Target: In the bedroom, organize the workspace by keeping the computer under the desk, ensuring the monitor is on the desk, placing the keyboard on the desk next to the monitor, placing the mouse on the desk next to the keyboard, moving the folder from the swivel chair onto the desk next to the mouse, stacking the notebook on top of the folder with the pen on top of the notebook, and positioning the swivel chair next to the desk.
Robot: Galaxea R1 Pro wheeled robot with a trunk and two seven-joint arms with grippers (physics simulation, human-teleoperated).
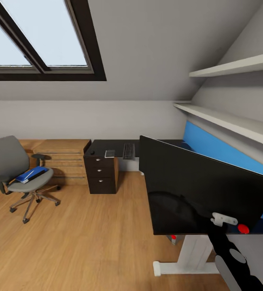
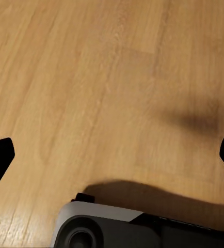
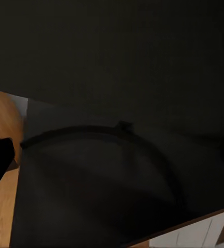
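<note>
At the left of the head view the swivel chair (image 1: 14,169) is seen well apart from the desk (image 1: 212,232), and the blue folder (image 1: 31,174) lies on its seat. Further right, on a dark top above the black drawer unit (image 1: 102,173), the mouse (image 1: 92,153), the grey notebook (image 1: 109,153) and the keyboard (image 1: 128,150) are placed.

Near the camera the wide monitor (image 1: 196,190) is standing on the desk, and the computer (image 1: 173,239) is partly seen under it.

The left gripper (image 2: 112,155) is held over bare wood floor (image 2: 91,77) with its fingertips far apart, holding nothing. Of the right gripper (image 1: 223,219), it cannot be told whether the claw is open or closed; it is held close against the monitor's lower part.

The monitor step seems to be in hand. The screen should be kept upright and its curved foot (image 3: 101,137) fully on the desktop, away from the edge, before the arm is drawn back slowly.
</note>
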